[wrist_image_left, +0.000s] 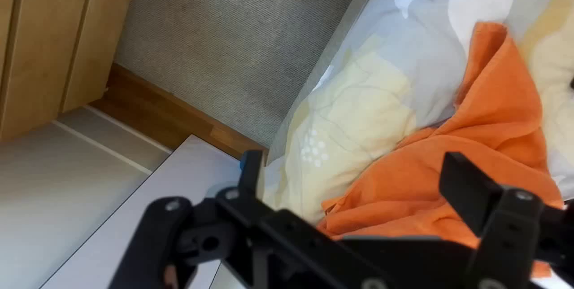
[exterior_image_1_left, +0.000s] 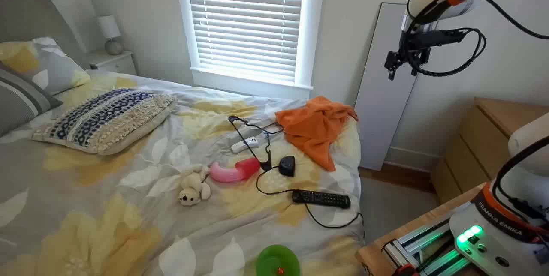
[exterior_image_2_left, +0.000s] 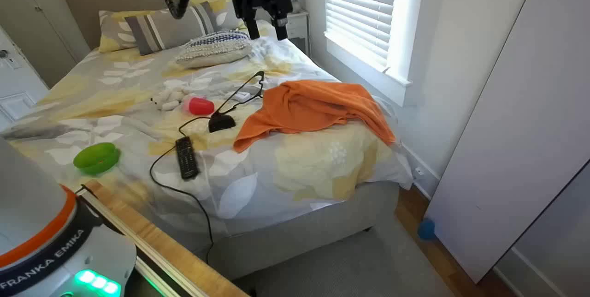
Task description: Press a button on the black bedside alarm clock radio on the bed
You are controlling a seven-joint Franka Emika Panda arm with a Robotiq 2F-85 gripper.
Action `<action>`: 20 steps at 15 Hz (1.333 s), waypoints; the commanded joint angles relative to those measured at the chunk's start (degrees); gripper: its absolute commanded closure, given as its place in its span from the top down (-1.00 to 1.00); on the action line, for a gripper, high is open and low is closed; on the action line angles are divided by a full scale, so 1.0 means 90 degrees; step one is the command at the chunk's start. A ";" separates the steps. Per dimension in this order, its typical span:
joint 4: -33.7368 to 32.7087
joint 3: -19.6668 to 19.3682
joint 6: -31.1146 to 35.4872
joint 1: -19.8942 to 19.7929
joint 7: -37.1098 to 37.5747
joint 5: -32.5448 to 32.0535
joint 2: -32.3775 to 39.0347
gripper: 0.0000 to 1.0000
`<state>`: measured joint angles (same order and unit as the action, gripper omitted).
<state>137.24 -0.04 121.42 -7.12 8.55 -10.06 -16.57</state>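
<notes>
The black clock radio (exterior_image_1_left: 287,166) is a small, dark, half-round block on the bed (exterior_image_1_left: 141,216), whose cover is pale with yellow flowers. The clock radio also shows in an exterior view (exterior_image_2_left: 221,122), with a black cable running from it past a remote and over the bed edge. Its buttons are too small to make out. My gripper (exterior_image_1_left: 402,70) is high in the air beyond the foot of the bed, apart from everything. It also shows in an exterior view (exterior_image_2_left: 268,34). In the wrist view the gripper (wrist_image_left: 354,168) is open and empty, above the orange cloth; the clock radio is not recognisable there.
An orange cloth (exterior_image_1_left: 315,126) lies beside the clock radio. A black hanger (exterior_image_1_left: 267,165), white device (exterior_image_1_left: 244,145), red-pink item (exterior_image_1_left: 236,170), plush toy (exterior_image_1_left: 194,187), black remote (exterior_image_1_left: 321,199) and green bowl (exterior_image_1_left: 278,261) lie around it. A white panel (exterior_image_1_left: 381,91) leans on the wall.
</notes>
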 commanded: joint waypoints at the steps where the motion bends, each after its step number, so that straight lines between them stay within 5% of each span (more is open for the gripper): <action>1: -0.0010 -0.0070 -0.0015 0.0073 0.0014 -0.0021 0.0001 1.00; 7: -0.0010 -0.0070 -0.0015 0.0073 0.0014 -0.0021 0.0001 1.00; 15: -0.0228 0.0852 0.0146 0.1067 -0.0632 -0.0645 -0.0119 1.00; 20: -0.0524 0.1314 0.0665 0.1733 -0.1185 -0.0622 0.0564 1.00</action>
<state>134.83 10.72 124.56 6.10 1.70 -14.89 -16.40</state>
